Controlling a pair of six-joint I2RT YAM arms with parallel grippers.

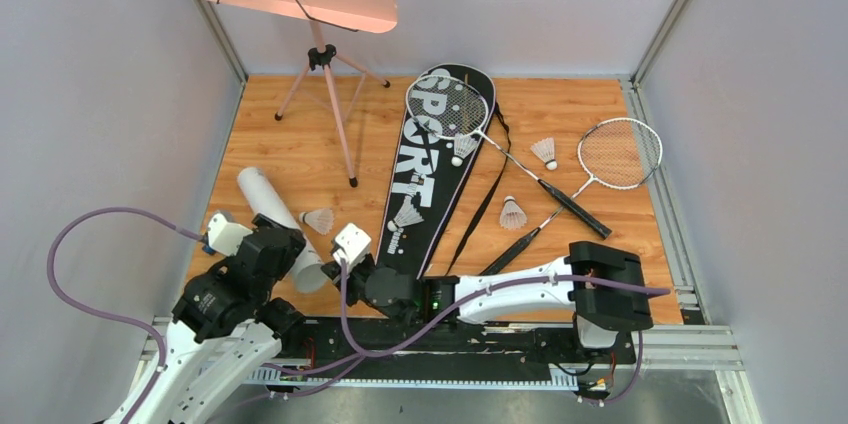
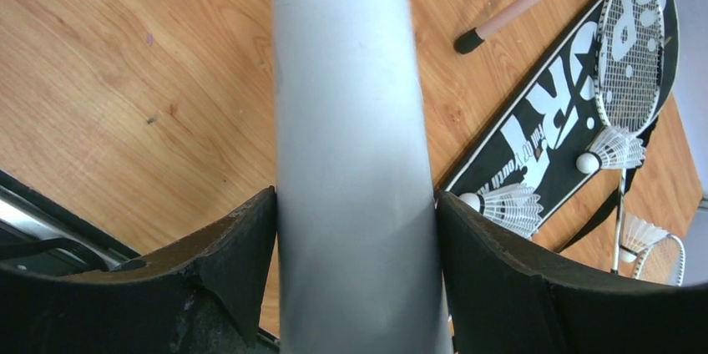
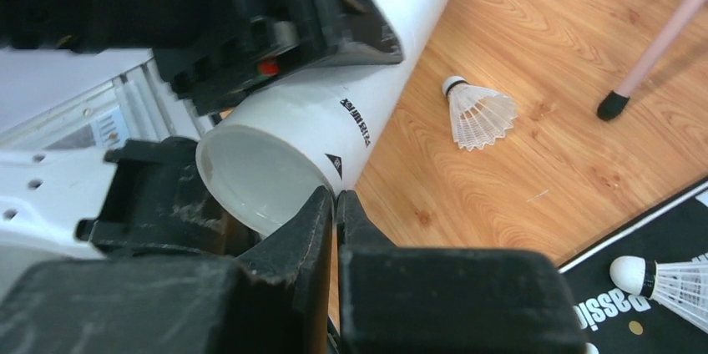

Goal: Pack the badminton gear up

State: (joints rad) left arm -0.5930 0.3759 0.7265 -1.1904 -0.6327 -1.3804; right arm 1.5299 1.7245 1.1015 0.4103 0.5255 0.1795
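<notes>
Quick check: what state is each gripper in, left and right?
Left gripper: opening, with its fingers around the white tube.
Right gripper: closed, nothing visible in it, tips at the tube's open end.

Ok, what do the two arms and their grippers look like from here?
The left arm and right arm have white links with blocky black joint housings, and purple cables loop along them. The left gripper and right gripper have chunky matte black fingers, scuffed at the edges.
</notes>
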